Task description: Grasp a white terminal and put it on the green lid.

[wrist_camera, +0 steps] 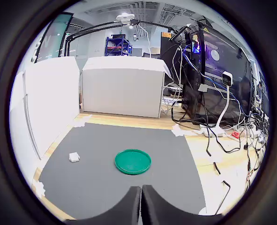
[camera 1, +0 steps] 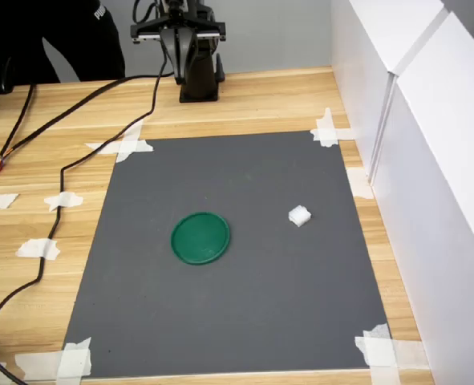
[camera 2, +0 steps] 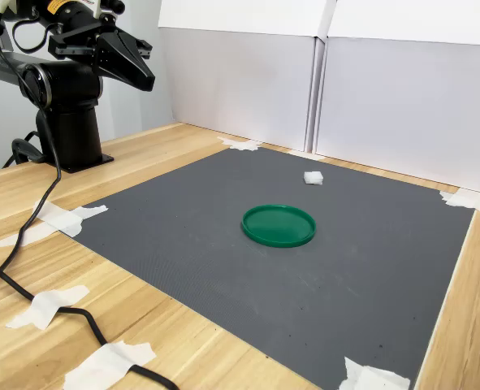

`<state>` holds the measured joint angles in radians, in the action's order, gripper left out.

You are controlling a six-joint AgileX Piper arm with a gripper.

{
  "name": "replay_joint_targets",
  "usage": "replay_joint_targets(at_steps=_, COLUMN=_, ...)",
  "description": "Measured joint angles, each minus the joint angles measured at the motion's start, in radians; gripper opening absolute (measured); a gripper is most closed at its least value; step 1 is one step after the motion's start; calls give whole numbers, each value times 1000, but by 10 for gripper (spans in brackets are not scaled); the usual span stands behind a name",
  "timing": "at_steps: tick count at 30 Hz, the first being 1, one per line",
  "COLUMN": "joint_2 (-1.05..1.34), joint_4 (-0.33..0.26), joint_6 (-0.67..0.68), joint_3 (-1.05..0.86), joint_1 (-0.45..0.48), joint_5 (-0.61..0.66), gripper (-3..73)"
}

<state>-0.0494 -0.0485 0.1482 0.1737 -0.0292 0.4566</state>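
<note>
The green lid [camera 1: 200, 237] lies flat near the middle of a dark grey mat [camera 1: 245, 321]. The white terminal [camera 1: 300, 215] sits on the mat a short way to the lid's right in the first exterior view. Both also show in the second exterior view, the terminal [camera 2: 313, 177] behind the lid [camera 2: 278, 225], and in the wrist view as the lid [wrist_camera: 132, 161] and terminal [wrist_camera: 74, 157]. My gripper [camera 2: 149, 81] is held high above the arm's base, far from both things. Its fingers [wrist_camera: 131, 201] meet tip to tip with nothing between them.
The arm's black base [camera 1: 198, 80] stands on the wooden table behind the mat. White tape pieces [camera 1: 128, 147] hold the mat's corners. A black cable [camera 1: 56, 200] runs along the first exterior view's left. White panels [camera 1: 429, 160] wall its right side. A person in black [camera 1: 52, 36] is at its top left.
</note>
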Motion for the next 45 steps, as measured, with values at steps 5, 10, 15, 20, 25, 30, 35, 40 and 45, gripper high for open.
replay_joint_targets(at_steps=5, joint_2=0, joint_4=0, joint_6=0, joint_3=0, joint_1=0, joint_5=0, gripper=-16)
replay_joint_targets(at_steps=10, joint_2=0, joint_4=0, joint_6=0, joint_3=0, joint_1=0, joint_5=1, gripper=-16)
replay_joint_targets(at_steps=15, joint_2=-3, joint_4=0, joint_6=0, joint_3=0, joint_1=0, joint_5=1, gripper=-16)
replay_joint_targets(at_steps=20, joint_2=-90, joint_4=0, joint_6=0, joint_3=58, joint_1=0, joint_5=6, gripper=-16)
replay_joint_targets(at_steps=25, joint_2=-271, joint_4=0, joint_6=0, joint_3=169, joint_1=0, joint_5=6, gripper=-16)
replay_joint_targets(at_steps=30, joint_2=-461, joint_4=0, joint_6=0, joint_3=302, joint_1=0, joint_5=47, gripper=-16)
replay_joint_targets(at_steps=35, joint_2=-613, joint_4=0, joint_6=0, joint_3=432, joint_1=0, joint_5=157, gripper=-16)
replay_joint_targets(at_steps=40, joint_2=-736, joint_4=13, joint_6=27, joint_3=535, joint_1=-69, joint_5=257, gripper=-16)
replay_joint_targets(at_steps=45, joint_2=-834, joint_4=34, joint_6=106, joint_3=606, joint_1=-204, joint_5=338, gripper=-16)
